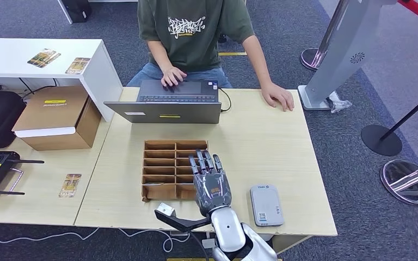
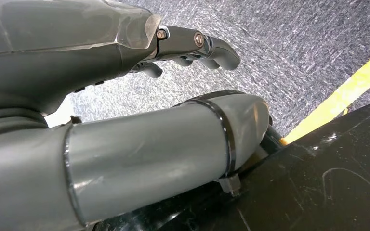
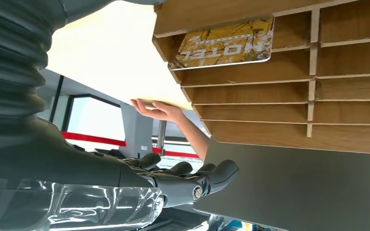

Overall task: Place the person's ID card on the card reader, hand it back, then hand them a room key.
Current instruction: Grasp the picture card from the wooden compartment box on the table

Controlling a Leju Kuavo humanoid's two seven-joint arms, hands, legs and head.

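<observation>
Centrally on the table (image 1: 283, 163): wooden organizer (image 1: 166, 168), two columns of slots; one slot holds a hotel room key card (image 3: 224, 43), seen in the right wrist view. Right hand (image 1: 209, 182) hovers over the organizer's right column, fingers extended side by side, holding nothing. Grey card reader (image 1: 266, 205) lies just right of it. Left hand (image 2: 192, 45): fingers extended, empty, above carpet. Person's hand (image 1: 278, 97) rests flat on the table beside the laptop (image 1: 166, 103).

Person (image 1: 196, 32): head cut off at 12 o'clock edge. Card reader (image 1: 266, 204): label print too small to read.
</observation>
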